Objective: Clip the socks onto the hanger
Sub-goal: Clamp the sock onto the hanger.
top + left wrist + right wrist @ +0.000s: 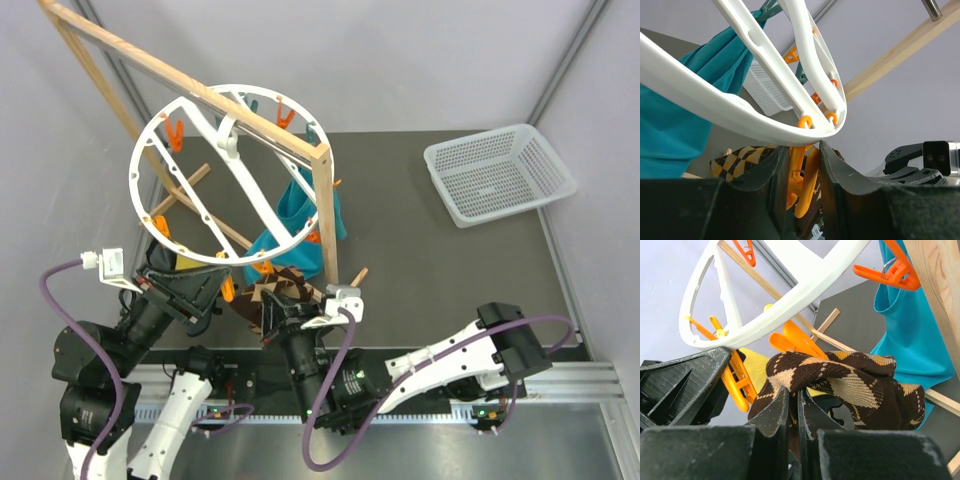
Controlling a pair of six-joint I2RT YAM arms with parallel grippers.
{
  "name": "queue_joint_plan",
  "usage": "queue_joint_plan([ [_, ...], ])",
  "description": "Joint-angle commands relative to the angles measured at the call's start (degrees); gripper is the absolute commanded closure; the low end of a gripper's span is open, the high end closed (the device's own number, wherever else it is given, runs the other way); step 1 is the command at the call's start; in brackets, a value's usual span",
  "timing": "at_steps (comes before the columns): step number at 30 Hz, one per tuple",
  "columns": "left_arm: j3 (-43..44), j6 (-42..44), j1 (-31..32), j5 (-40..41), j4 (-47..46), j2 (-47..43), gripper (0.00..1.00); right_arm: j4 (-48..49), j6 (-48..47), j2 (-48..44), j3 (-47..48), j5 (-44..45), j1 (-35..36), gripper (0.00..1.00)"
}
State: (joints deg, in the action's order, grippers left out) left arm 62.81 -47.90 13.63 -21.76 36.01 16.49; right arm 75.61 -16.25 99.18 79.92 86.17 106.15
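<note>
Left hand is closed on an orange clip hanging from the lower rim of the hanger. Right hand is closed on the bunched sock, held aloft just below that rim. The sock lies just beside the clamped clip, on its right, with its length trailing rightward from the right hand. The coming move is judged to be a short carry left and up into the clip's mouth, though whether that mouth stands open cannot be told.
</note>
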Motion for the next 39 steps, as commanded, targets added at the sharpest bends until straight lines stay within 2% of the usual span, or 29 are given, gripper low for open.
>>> queue_joint_plan([
  [1, -0.49, 0.44, 0.0, -0.56, -0.15, 0.03, 1.0, 20.36, 1.4, -1.44, 2.17, 4.62, -0.59, 1.0],
  [19, -2.16, 1.32, 0.0, -3.64, -2.52, -0.49, 1.0, 20.36, 3.42, -1.09, 2.34, 3.74, -3.05, 1.0],
  [39, -3.13, 1.58, 0.0, -3.91, -2.96, -0.23, 1.0, 20.36, 5.61, 0.75, 5.24, 1.81, -1.29, 1.0],
])
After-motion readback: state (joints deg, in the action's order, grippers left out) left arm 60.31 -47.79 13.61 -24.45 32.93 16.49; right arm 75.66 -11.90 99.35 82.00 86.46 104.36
